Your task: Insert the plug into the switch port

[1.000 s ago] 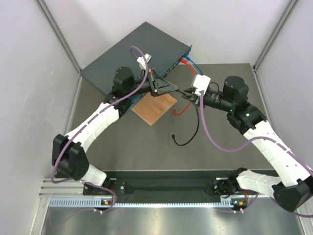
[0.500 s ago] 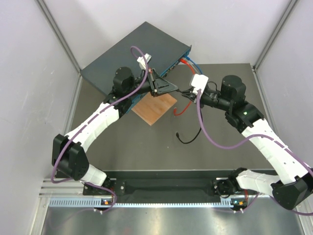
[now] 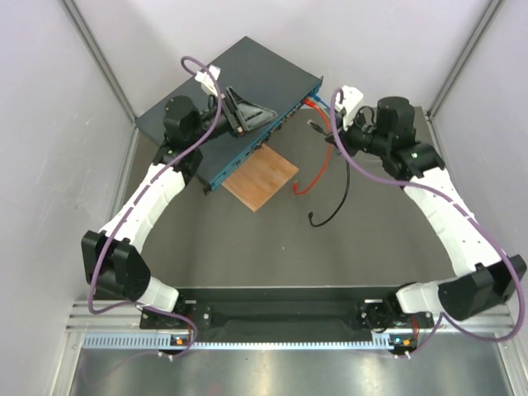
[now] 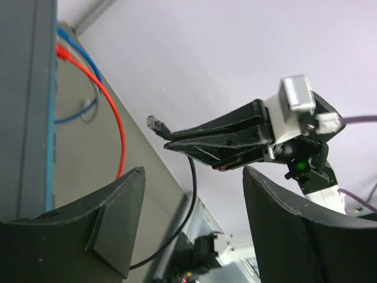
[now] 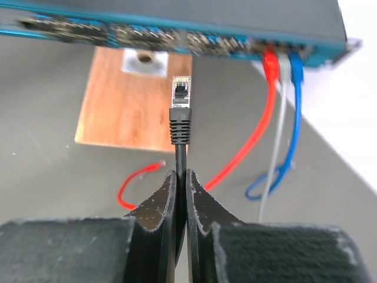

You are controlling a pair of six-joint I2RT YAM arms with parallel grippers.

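The right pincer (image 5: 181,177), clamped on the black cable (image 5: 180,154) behind the plug (image 5: 181,91), aims it short of the switch (image 5: 177,36) ports, a straight push seemingly next; the left pincer (image 4: 193,172) gapes empty.

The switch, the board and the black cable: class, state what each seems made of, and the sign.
Switch: probably painted metal, matt dark grey, crisp flat panels.
Board: wood, brown grain showing, dull finish.
Black cable: likely plastic sheath, smooth, curving loosely.
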